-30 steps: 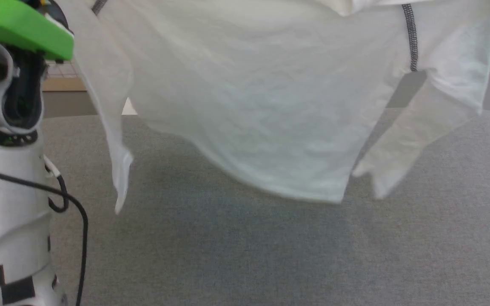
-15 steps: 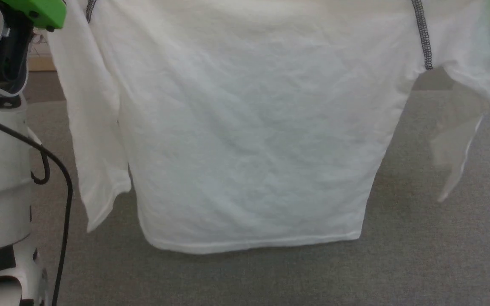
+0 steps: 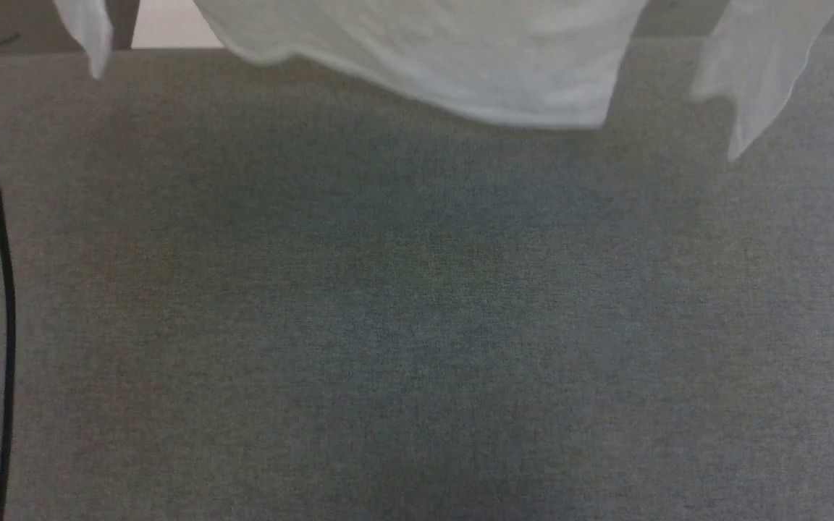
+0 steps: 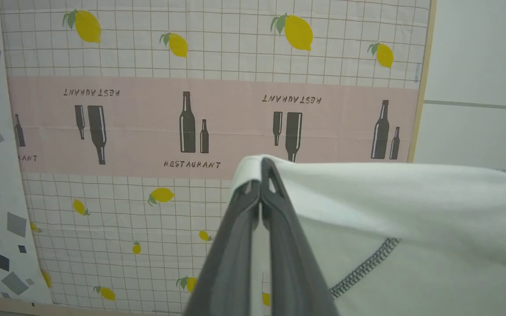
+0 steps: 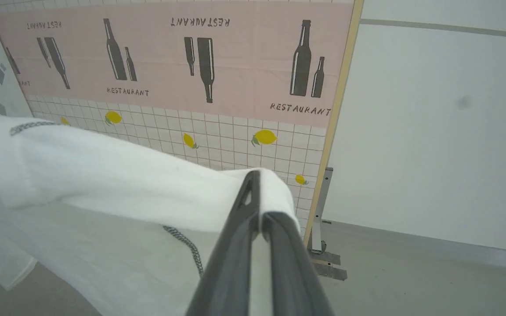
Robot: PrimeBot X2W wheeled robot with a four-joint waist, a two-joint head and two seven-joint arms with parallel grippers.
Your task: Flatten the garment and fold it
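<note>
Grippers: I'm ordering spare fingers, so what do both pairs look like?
The left gripper and right gripper each have two long dark grey fingers tapering to narrow tips with small cut-out slots. A thin black cable crosses the head view's left edge.

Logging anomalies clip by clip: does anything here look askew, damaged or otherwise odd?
Nothing looks damaged. The shirt hangs above the grey surface, pinched by the left claw and the right claw. It hangs crooked: the hem dips toward the robot's right rather than lying level.
</note>
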